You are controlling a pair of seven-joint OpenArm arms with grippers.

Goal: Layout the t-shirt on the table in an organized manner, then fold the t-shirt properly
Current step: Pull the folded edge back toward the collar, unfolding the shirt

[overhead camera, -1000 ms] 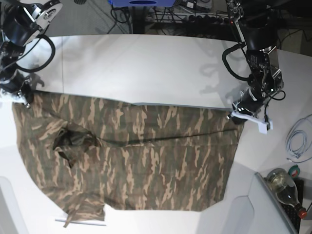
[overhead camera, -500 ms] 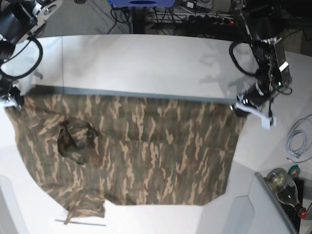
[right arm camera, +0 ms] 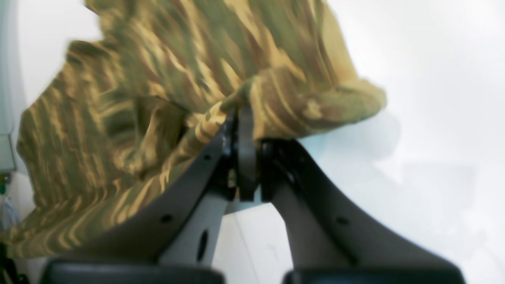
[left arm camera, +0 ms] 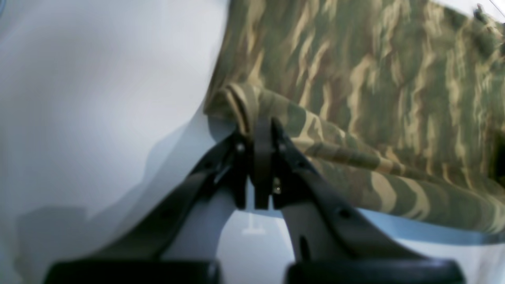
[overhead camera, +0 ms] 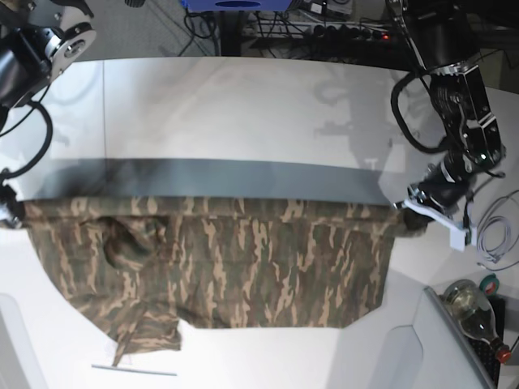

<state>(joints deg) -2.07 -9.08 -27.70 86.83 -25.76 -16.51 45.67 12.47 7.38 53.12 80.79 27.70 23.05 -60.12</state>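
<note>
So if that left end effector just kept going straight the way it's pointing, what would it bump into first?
The camouflage t-shirt itself: the left end effector is already shut on its edge, with more cloth directly ahead. Beyond that, depth is unclear.

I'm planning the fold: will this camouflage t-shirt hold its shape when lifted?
Probably not: held by its top corners, the t-shirt hangs limp and wrinkled. It likely bunches easily, as it does near the left gripper.
</note>
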